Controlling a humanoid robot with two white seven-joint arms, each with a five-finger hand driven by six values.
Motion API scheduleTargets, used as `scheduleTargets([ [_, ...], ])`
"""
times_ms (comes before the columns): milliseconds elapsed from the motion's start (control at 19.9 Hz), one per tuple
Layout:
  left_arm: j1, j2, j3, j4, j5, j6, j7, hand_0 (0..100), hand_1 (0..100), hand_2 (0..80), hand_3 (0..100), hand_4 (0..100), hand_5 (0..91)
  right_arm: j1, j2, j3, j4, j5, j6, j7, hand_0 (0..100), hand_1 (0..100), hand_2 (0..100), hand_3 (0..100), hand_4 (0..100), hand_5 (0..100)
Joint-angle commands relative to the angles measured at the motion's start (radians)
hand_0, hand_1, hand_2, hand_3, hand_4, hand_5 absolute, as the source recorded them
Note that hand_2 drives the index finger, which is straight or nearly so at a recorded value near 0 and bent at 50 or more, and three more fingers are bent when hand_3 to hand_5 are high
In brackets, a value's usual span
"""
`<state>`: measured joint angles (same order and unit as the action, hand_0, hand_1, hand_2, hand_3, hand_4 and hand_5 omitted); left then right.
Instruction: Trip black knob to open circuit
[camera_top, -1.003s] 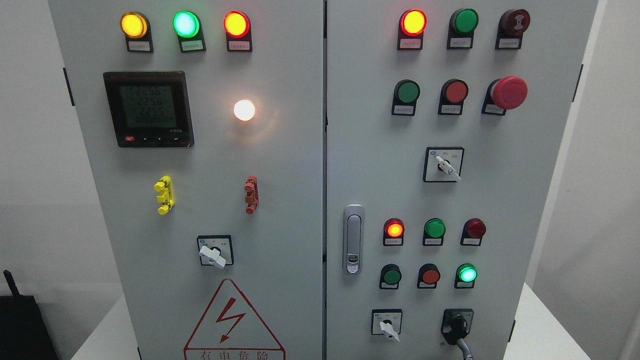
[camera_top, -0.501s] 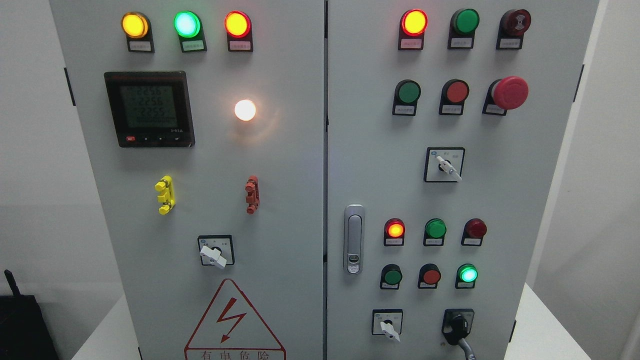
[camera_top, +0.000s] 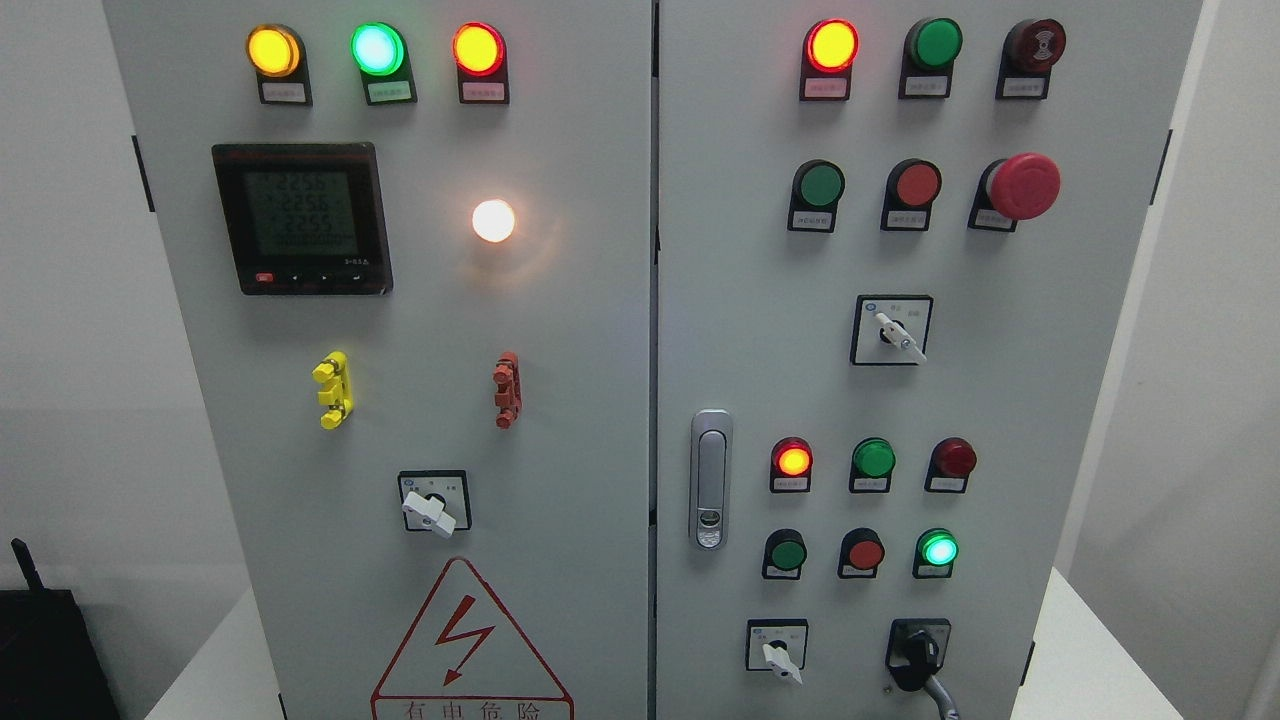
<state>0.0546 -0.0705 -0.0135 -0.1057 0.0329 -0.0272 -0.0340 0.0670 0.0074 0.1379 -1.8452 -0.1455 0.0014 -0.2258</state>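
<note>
The black knob (camera_top: 917, 652) sits at the lower right of the grey electrical cabinet's right door (camera_top: 760, 330), on a black square plate, its handle pointing down. A grey cable (camera_top: 942, 700) hangs just below it. To its left is a white selector switch (camera_top: 777, 655). Neither of my hands shows in the head view.
The right door carries lit and unlit lamps, push buttons, a red mushroom stop button (camera_top: 1022, 186), another white selector (camera_top: 896, 332) and a chrome door latch (camera_top: 710, 478). The left door has a digital meter (camera_top: 301, 216), a white selector (camera_top: 430, 510) and a warning triangle (camera_top: 470, 650). A black object (camera_top: 45, 650) stands lower left.
The whole view has shifted a few pixels to the right; the grey cable has also swung a little to the right, but nothing else on the cabinet has changed.
</note>
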Motion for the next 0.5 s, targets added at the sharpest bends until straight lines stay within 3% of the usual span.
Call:
scheduleTargets([
  [0,-0.004,-0.002,0.001,0.0,0.002,0.0,0.0,12,39,0.0,0,0,0.0,-0.007,-0.003,-0.006,-0.025,-0.002,-0.015,0.02,0,9,5,100,100,100],
  [451,-0.004,-0.002,0.001,0.0,0.002,-0.002,0.0,12,39,0.0,0,0,0.0,-0.006,-0.018,-0.029,-0.023,-0.023,-0.015,0.009,0,9,5,100,100,100],
])
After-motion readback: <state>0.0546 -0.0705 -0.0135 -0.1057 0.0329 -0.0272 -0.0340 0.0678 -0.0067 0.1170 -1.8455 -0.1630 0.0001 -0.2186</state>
